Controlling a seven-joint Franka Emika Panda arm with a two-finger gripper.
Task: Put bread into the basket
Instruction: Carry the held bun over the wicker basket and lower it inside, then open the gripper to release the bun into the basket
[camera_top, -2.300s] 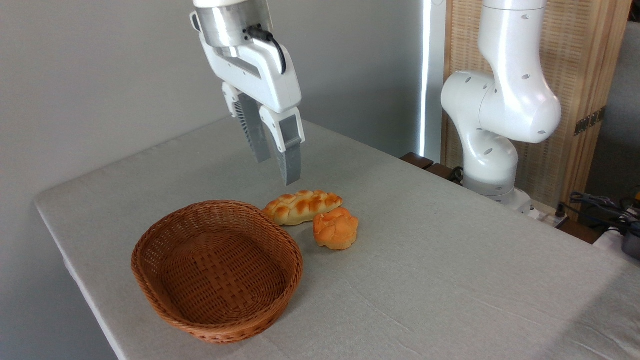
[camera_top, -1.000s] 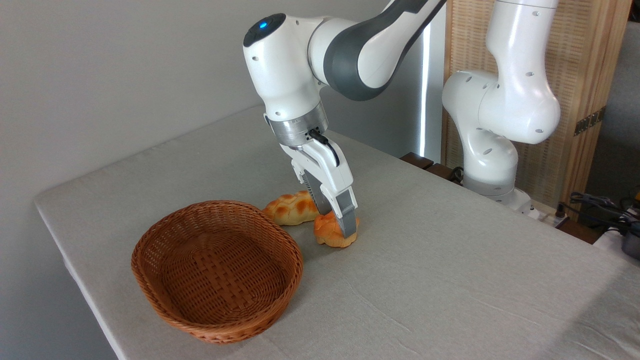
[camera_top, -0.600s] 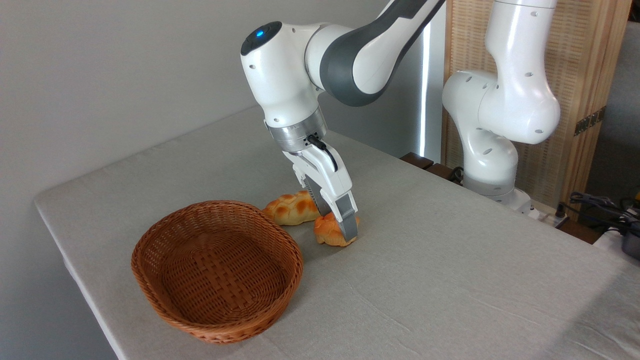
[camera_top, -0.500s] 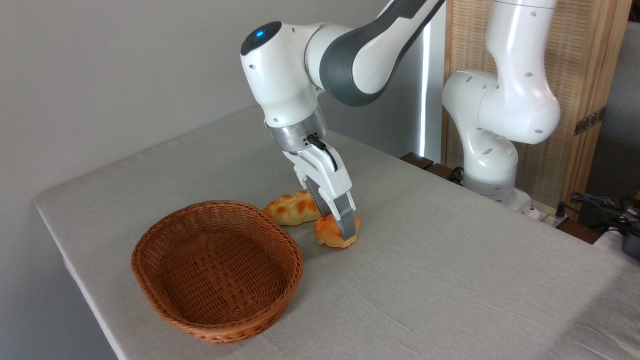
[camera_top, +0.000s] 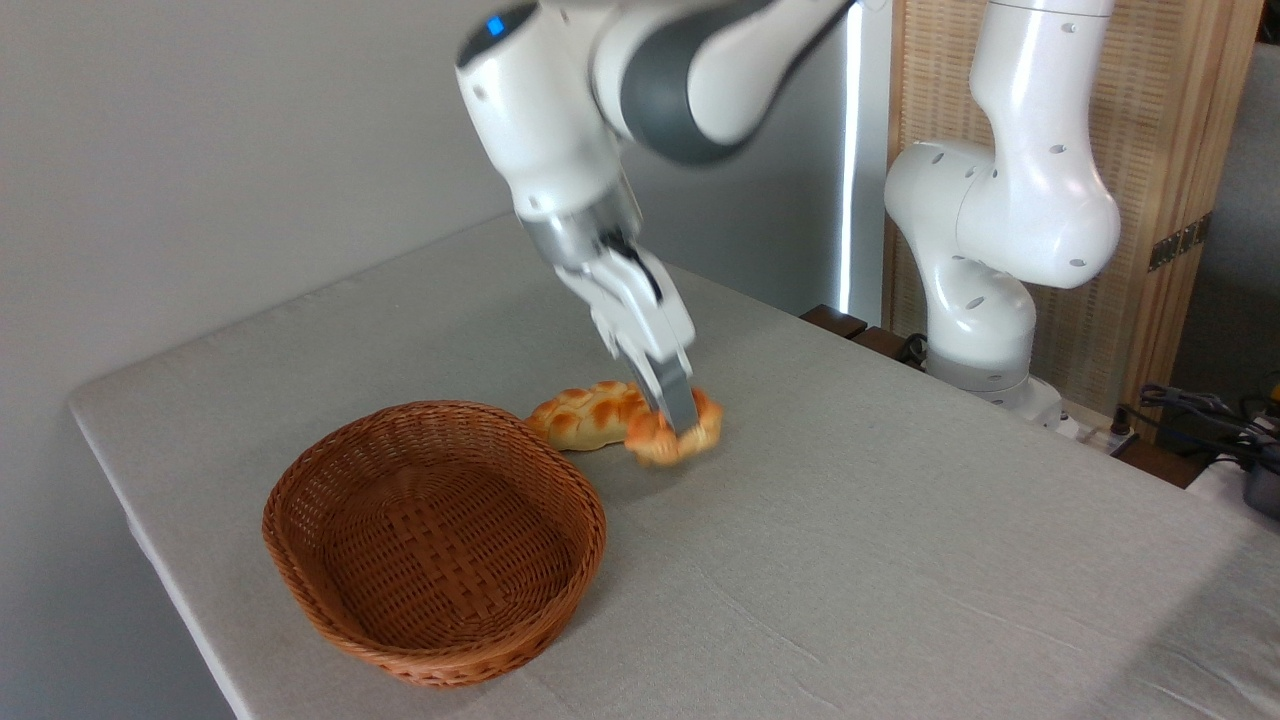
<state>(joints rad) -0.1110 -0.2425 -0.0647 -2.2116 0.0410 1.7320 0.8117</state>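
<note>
Camera view | tool (camera_top: 681, 428) clamped on bread (camera_top: 676, 432); bun now raised just clear of worktop (camera_top: 900, 520), where half a second ago it was resting | lift judged begun; carry to basket (camera_top: 340, 470) remains | braided loaf (camera_top: 585, 414) lies just beside the bun, towards the empty basket; its near rim must be cleared

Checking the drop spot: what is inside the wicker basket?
Nothing visible: the basket shows only bare woven floor. Its near inner wall is hidden by the rim.
</note>
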